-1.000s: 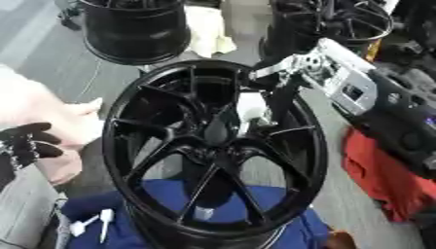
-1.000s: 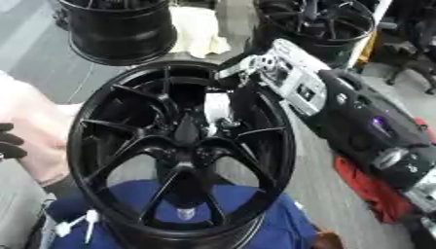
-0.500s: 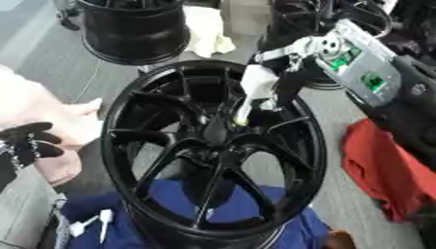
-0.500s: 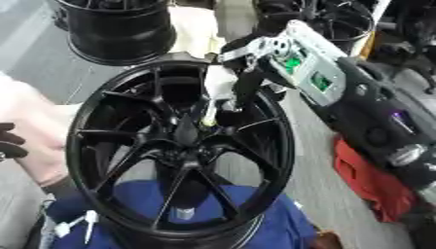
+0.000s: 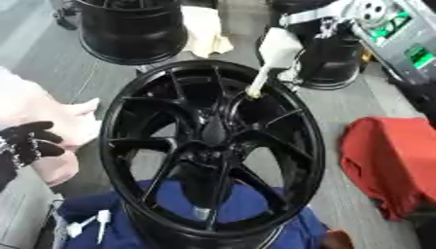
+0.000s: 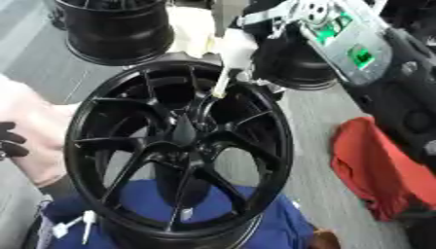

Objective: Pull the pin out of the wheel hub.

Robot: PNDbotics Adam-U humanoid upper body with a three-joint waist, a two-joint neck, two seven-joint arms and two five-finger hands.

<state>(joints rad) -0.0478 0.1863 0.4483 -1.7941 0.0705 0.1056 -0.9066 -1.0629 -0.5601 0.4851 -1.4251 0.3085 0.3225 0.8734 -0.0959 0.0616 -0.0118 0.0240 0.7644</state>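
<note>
Wheel hub [image 5: 213, 151]: black, multi-spoke, face up, resting on a blue cloth [image 5: 94, 209] at the near edge of the grey floor.

Pin [image 5: 271, 58]: white, with a broad top and a thin shaft tapering to a pale tip. It is clear of the hub centre, raised above the far right part of the rim, tip pointing down toward the spokes.

Right hand [image 6: 272, 22]: silver and black, entering from the upper right, directly above the pin. Its fingers are curled round the pin's broad top, holding it.

Left hand [image 5: 26, 143]: black, at the left edge, fingers relaxed and holding nothing, beside a pale pink cloth [image 5: 43, 116]. Well apart from the pin.

Other items: red cloth [image 5: 391, 165] on the floor to the right of the hub; two further black wheels [image 5: 132, 29] at the far side; small white parts [image 5: 89, 223] on the blue cloth at lower left.
</note>
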